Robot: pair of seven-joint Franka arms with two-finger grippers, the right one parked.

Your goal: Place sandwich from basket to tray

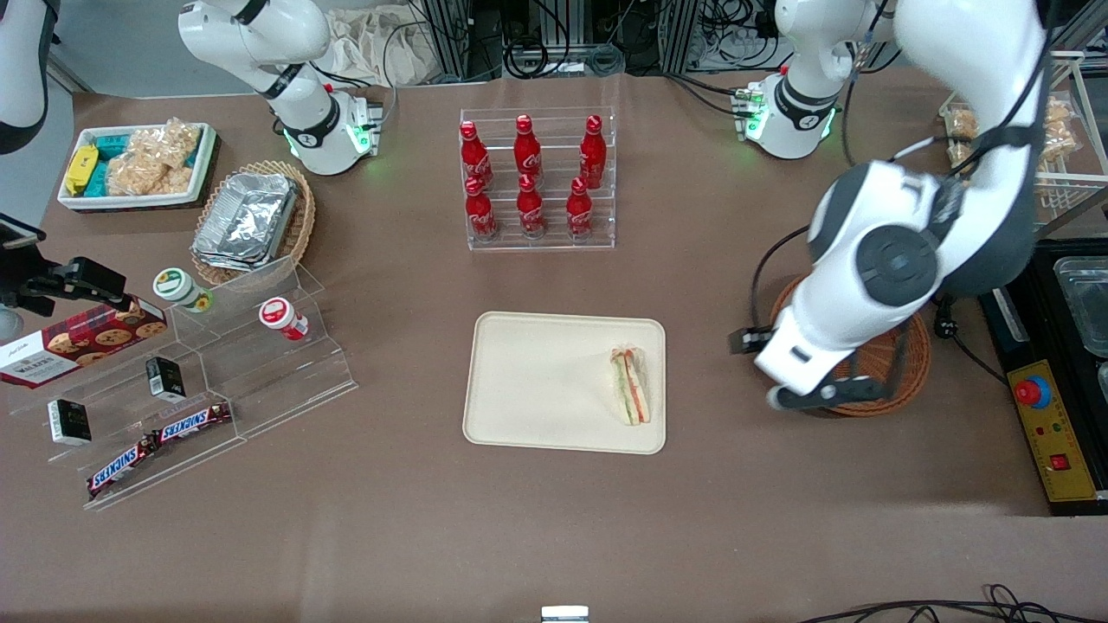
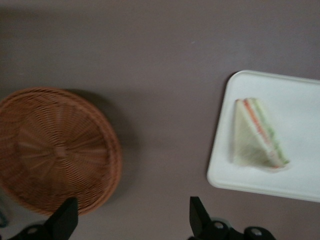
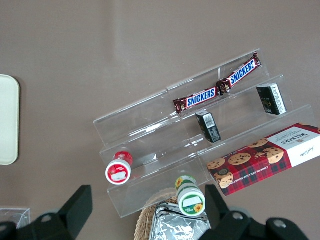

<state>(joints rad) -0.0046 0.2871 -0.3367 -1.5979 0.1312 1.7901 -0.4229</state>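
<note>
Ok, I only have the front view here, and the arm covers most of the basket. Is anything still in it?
Observer: No. The left wrist view looks into the basket, and its woven bottom is bare.
Operator: And the end effector, is it carrying anything?
Observer: No. The end effector hangs over the table between the basket and the tray. Its fingers are open with nothing between them. The sandwich lies on the tray.
</note>
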